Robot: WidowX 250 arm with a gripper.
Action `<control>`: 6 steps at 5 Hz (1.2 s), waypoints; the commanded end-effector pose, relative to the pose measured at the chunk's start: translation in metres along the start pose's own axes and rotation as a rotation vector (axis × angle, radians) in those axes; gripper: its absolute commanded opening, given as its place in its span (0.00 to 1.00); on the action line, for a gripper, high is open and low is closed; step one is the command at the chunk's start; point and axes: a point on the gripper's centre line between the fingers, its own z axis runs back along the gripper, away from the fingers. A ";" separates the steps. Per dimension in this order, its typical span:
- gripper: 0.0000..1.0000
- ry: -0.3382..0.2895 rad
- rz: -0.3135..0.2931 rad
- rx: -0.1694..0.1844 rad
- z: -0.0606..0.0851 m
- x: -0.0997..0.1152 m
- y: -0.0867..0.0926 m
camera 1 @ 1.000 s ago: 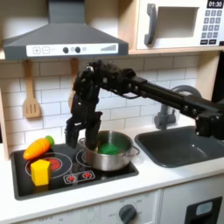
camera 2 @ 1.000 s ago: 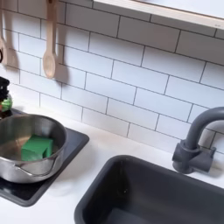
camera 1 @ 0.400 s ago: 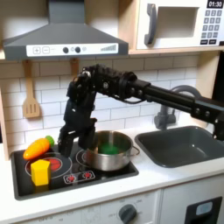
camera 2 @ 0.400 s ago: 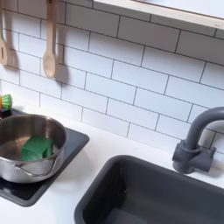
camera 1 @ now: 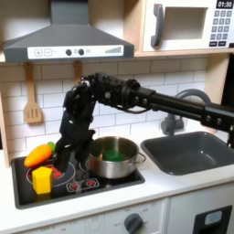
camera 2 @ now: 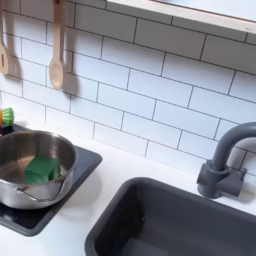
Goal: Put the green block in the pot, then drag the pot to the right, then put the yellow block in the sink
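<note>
The steel pot (camera 1: 134, 161) stands on the stove's right burner, and in the second exterior view the pot (camera 2: 16, 152) is at the lower left. The green block (camera 1: 113, 155) lies inside it, flat on the bottom (camera 2: 41, 168). The yellow block (camera 1: 42, 179) sits at the stove's front left corner. My gripper (camera 1: 60, 170) hangs low over the left burner, left of the pot and just right of the yellow block, open with nothing held. The dark sink (camera 1: 187, 154) lies at the first exterior view's right and the sink (camera 2: 170, 222) shows in the second exterior view.
An orange toy carrot (camera 1: 38, 154) lies behind the yellow block, close to my gripper. Wooden utensils (camera 1: 32, 105) hang on the tiled wall. A curved faucet (camera 2: 225, 160) stands behind the basin. White counter separates stove and sink.
My gripper has moved left from above the pot toward the left burner near the yellow block. The green block stays in the pot, which has not moved.
</note>
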 end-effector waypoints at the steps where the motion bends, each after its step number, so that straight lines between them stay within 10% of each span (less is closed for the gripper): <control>1: 1.00 -0.027 0.017 0.009 -0.003 0.006 0.011; 6: 1.00 -0.072 0.038 0.039 -0.019 0.026 0.014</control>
